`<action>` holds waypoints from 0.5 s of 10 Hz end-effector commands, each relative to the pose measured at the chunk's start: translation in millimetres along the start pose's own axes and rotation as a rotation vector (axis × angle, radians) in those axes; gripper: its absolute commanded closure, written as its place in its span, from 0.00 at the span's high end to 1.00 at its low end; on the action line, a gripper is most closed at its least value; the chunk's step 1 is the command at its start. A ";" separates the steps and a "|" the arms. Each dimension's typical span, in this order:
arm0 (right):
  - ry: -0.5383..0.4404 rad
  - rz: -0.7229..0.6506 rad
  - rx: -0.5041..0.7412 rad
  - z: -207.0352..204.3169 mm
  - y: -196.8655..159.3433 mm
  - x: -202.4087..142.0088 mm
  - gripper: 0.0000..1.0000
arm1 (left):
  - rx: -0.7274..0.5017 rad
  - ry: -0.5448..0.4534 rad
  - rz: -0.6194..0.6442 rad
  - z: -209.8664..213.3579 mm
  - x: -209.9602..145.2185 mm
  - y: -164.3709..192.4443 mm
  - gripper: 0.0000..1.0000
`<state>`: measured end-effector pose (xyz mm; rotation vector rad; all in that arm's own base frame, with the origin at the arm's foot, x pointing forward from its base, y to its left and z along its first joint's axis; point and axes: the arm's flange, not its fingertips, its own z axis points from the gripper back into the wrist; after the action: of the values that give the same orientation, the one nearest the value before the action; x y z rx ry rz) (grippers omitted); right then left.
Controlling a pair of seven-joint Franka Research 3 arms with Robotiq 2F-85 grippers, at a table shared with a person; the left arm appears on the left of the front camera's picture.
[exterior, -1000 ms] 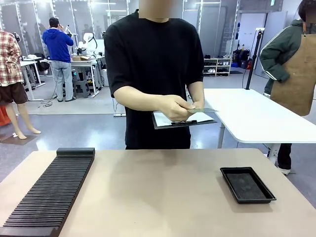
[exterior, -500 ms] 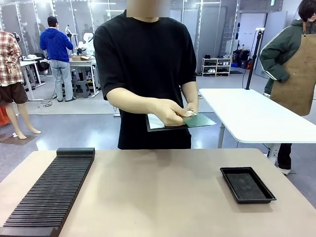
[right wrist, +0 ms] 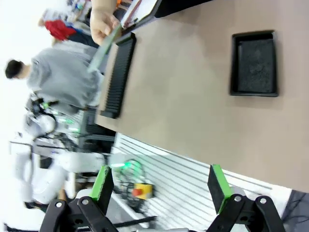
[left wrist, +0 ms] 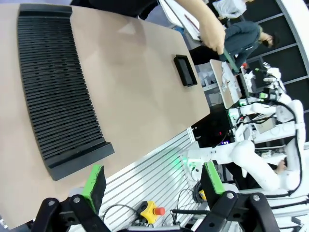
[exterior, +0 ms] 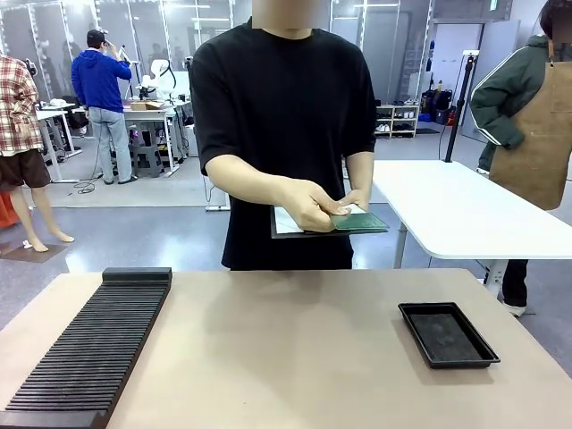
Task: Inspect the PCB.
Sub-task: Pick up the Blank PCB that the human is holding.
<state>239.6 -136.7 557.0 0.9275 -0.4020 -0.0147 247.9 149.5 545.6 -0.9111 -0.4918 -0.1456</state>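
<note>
Both tools [left wrist: 153,179] [right wrist: 160,183] gape, PCB [exterior: 359,222] seemingly well beyond.

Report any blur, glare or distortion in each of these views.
Front view: evenly lit and sharp, the PCB crisp, only faint shadows on the table. Left wrist view: sharp, but the table looks skewed by the wide lens. Right wrist view: upper left washed out white, PCB smeared and soft.

Table [exterior: 286,357] middle bare — slotted rack [exterior: 89,349] left, black tray [exterior: 447,333] right.
</note>
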 end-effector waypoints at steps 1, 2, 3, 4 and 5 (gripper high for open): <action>-0.033 -0.222 0.167 -26.2 19.0 29.9 1.00 | 0.005 0.006 -0.004 -1.2 0.1 -2.3 1.00; 0.001 -0.326 0.227 -51.5 26.8 37.1 1.00 | 0.005 0.006 -0.004 -1.2 0.1 -2.3 1.00; 0.047 -0.348 0.252 -75.4 36.0 41.1 1.00 | 0.005 0.006 -0.004 -1.2 0.1 -2.3 1.00; 0.067 -0.390 0.267 -97.6 41.8 48.4 1.00 | 0.005 0.006 -0.004 -1.2 0.1 -2.3 1.00; 0.087 -0.428 0.283 -116.0 43.7 54.2 1.00 | 0.005 0.006 -0.004 -1.2 0.1 -2.3 1.00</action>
<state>316.7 -39.4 546.7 1.2780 -0.1379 -0.2600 248.0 149.1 545.9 -0.9103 -0.4916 -0.1468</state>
